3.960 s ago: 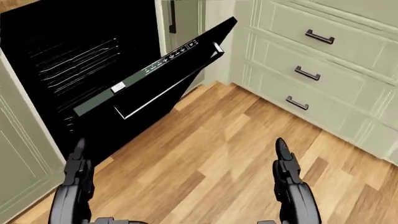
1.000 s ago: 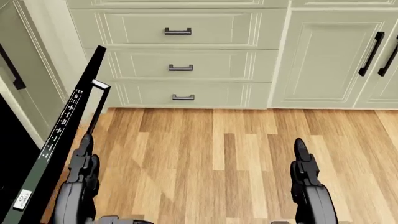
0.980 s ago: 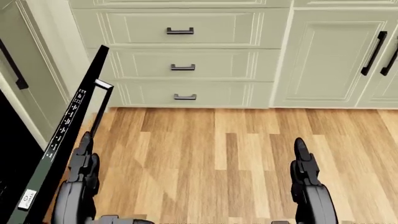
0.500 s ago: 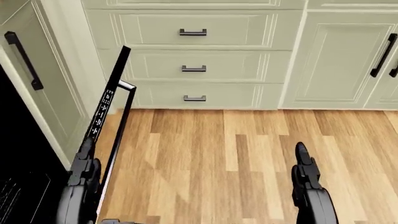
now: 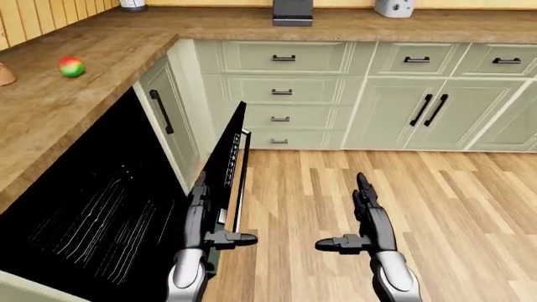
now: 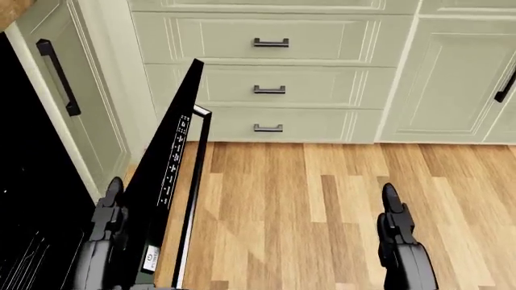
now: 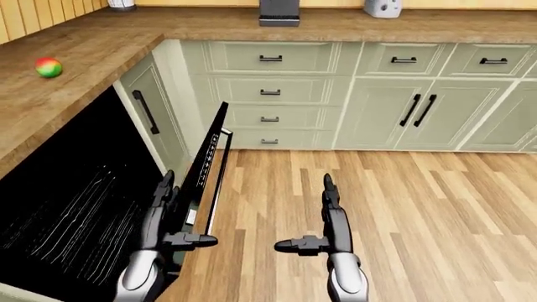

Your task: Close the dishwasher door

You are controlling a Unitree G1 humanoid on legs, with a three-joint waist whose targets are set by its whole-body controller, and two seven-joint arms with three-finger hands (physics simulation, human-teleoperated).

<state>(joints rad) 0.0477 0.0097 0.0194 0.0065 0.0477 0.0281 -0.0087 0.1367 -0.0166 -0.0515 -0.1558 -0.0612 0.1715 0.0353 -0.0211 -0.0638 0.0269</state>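
Dishwasher cavity (image 5: 92, 220): black, racks faintly visible, lying to the left of the left hand.

Left hand (image 5: 201, 217): fingers straight and spread, thumb out to the right, gripping nothing. It stands right at the dishwasher door, on the cavity side of the door's top edge in the left-eye view; whether it touches cannot be told.

Dishwasher door (image 6: 165, 175): partly open, tilted steeply, hinged low. Its long top edge with the control strip runs away from the hand toward the drawers (image 5: 281, 91). The door handle (image 6: 193, 193) sits on the outer face, to the right of the left hand.

Right hand (image 5: 365, 220): fingers straight, thumb out to the left, holding nothing, well apart from the door over the wood floor (image 5: 470, 207).

Judgement: the left hand is the nearer; closing calls for a push on the outer face leftward toward the cavity, so the hand must come round to the door's right side.
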